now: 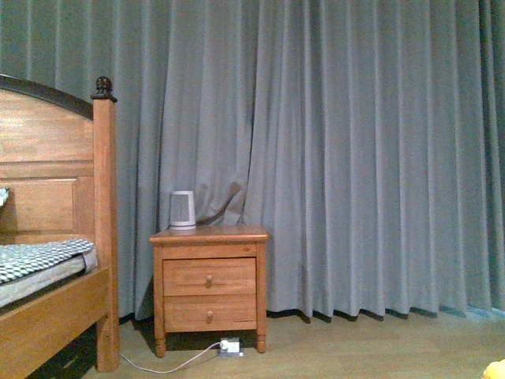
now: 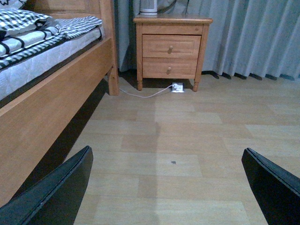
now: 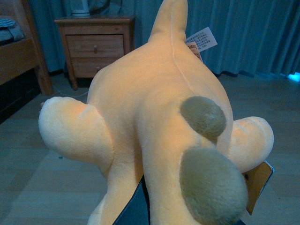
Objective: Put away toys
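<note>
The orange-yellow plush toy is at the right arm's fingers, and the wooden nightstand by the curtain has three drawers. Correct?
No. The wooden nightstand has two drawers, not three; the front view shows it. The orange-yellow plush toy is at the right arm's fingers.

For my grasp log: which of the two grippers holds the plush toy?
The right gripper: the orange-yellow plush toy fills its wrist view, off the floor. The left gripper has its fingers apart, empty.

Fuzzy plush toy (image 3: 154,108); smooth wooden nightstand (image 1: 209,276); matt cloth curtain (image 1: 355,158).
</note>
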